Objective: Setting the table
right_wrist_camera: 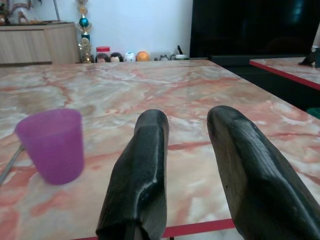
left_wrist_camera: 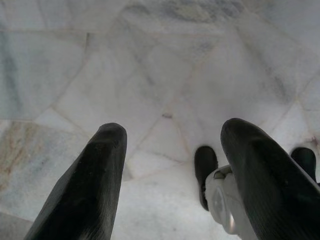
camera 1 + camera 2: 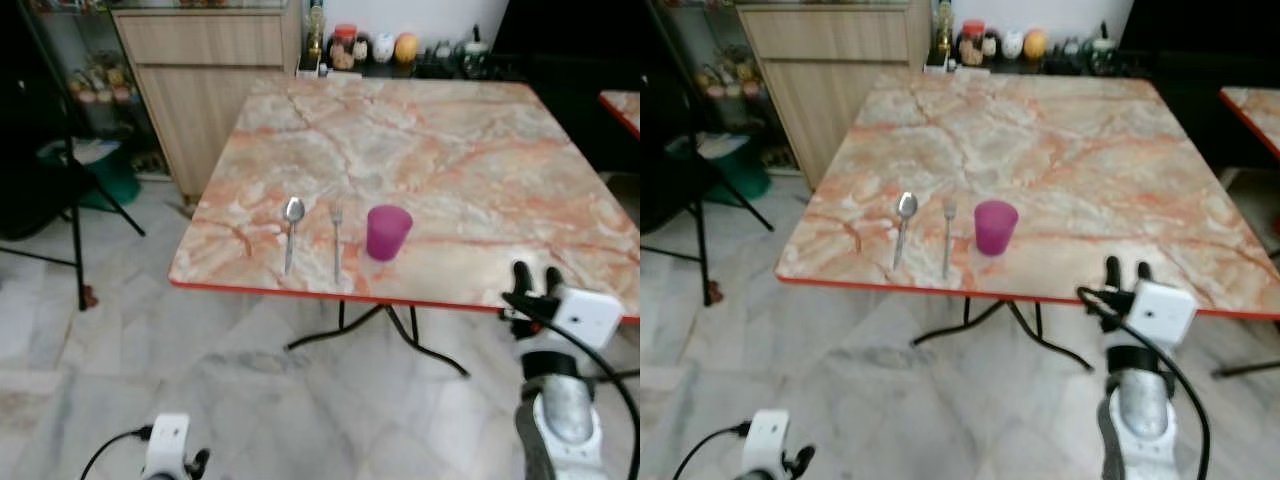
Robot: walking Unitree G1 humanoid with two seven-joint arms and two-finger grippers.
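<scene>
From the head cams I've got the marble table (image 3: pixel 430 150) filling the middle of the frame, with the spoon (image 3: pixel 291 230), fork (image 3: pixel 337 240) and purple cup (image 3: pixel 387 232) lined up in a row near its front edge, lower centre. My right gripper (image 3: pixel 535 278) sits lower right at the table's edge, fingers apart, nothing in them. The left gripper (image 2: pixel 170 175) wrist cam just looks at the floor tiles (image 2: pixel 150 75), fingers spread wide and empty, arm moving. The right wrist cam puts the cup at left, well clear of the fingers. The cup looks like light plastic and easy to tip, so I'd pinch it around the middle of the wall. The cutlery's thin, stiff and slippery; I'd take it across the handle.
</scene>
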